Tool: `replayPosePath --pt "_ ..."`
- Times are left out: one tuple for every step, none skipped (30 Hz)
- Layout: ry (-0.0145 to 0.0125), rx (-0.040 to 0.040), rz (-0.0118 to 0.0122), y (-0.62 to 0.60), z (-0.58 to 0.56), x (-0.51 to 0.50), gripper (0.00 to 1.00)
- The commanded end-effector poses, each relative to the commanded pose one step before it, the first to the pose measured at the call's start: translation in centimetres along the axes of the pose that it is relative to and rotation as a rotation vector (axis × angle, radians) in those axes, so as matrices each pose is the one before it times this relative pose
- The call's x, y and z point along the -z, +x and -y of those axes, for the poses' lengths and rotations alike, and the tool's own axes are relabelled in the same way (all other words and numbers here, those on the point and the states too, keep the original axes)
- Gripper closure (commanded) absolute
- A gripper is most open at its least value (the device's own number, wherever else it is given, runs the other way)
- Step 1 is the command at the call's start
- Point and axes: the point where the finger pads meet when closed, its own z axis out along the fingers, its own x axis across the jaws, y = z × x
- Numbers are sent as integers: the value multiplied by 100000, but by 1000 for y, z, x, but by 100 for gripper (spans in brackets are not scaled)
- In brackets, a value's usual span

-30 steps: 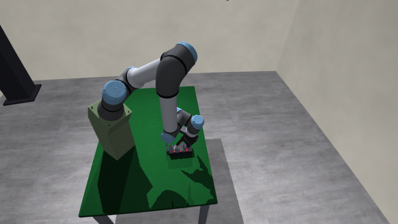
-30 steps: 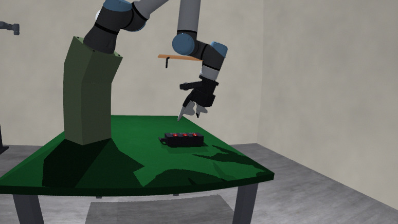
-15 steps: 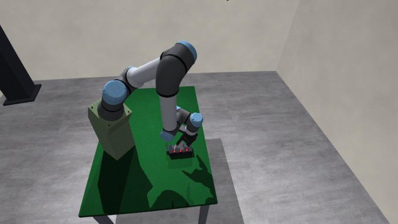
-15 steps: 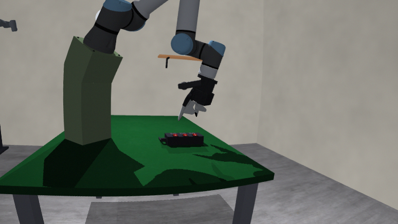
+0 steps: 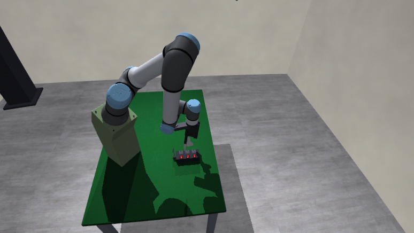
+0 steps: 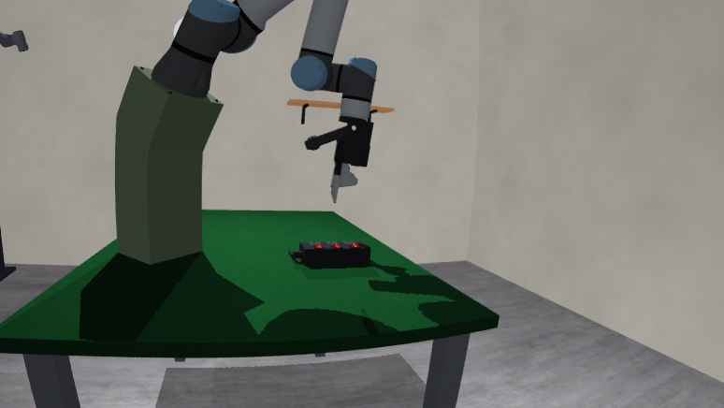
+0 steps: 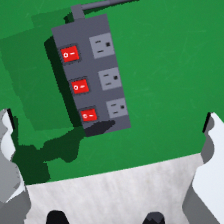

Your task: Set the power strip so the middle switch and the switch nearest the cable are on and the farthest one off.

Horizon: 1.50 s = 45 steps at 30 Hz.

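A dark grey power strip (image 5: 185,156) (image 6: 334,255) (image 7: 92,75) lies right way up on the green table (image 5: 150,115) (image 6: 253,238) (image 7: 170,50), near its right edge. In the wrist view its cable (image 7: 100,6) leaves at the top. Three red switches sit in a row: one nearest the cable (image 7: 70,54), a middle one (image 7: 80,87) and a farthest one (image 7: 89,115). I cannot tell which way each rocker is tipped. My gripper (image 5: 188,143) (image 6: 336,195) (image 7: 109,112) is open and empty. It hangs well above the strip, pointing down.
The olive robot pedestal (image 5: 115,136) (image 6: 156,172) stands on the table to the left of the strip. A wooden shelf (image 6: 313,104) is on the back wall behind the wrist. A black post (image 5: 14,84) stands on the floor at the far left.
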Motion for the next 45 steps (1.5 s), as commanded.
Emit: replayPosePath --pt "-8615 17486 3461 695 794 1636 0" --pt "-774 2166 525 79 73 249 0" --pt "-561 1578 390 56 51 186 0" --pt "-368 1037 260 36 32 124 0" --pt "-204 576 145 20 18 69 0" --pt "-81 228 58 8 7 28 0" --pt "0 0 0 0 0 0 0" --pt "0 0 0 0 0 0 0" --pt "-12 35 9 1 1 4 0" --pt "0 0 0 0 0 0 0" --pt "0 0 0 0 0 0 0" --pt "0 0 0 0 0 0 0" --pt "0 0 0 0 0 0 0" --pt "0 0 0 0 0 0 0" --pt "0 0 0 0 0 0 0" --pt "0 0 0 0 0 0 0" --pt "0 0 0 0 0 0 0" --pt "0 0 0 0 0 0 0" --pt "0 0 0 0 0 0 0" --pt "0 0 0 0 0 0 0" --pt "0 0 0 0 0 0 0" --pt "0 0 0 0 0 0 0" --pt "1 3 -1 -10 6 -17 0" --pt "0 0 0 0 0 0 0" --pt "0 0 0 0 0 0 0" --pt "9 19 -7 -62 36 -104 0" --pt "19 45 -17 -147 86 -246 0" --pt "29 76 -26 -246 148 -408 0" --pt "33 107 -31 -344 217 -563 0" --pt "29 135 -30 -427 287 -689 0" --pt "17 157 -23 -487 350 -771 0" --pt "0 171 -10 -516 398 -802 0" --pt "-18 175 6 -512 424 -781 0" --pt "-32 168 21 -475 420 -713 0" --pt "-40 150 31 -411 385 -608 0" --pt "-40 123 34 -326 321 -477 0" --pt "-32 89 29 -231 236 -336 0" --pt "-21 54 19 -137 143 -198 0" --pt "-9 23 9 -58 61 -83 0" --pt "-1 4 1 -9 10 -13 0" --pt "0 0 0 0 0 0 0" --pt "0 0 0 0 0 0 0" --pt "0 0 0 0 0 0 100" --pt "0 0 0 0 0 0 100" --pt "0 0 0 0 0 0 100"
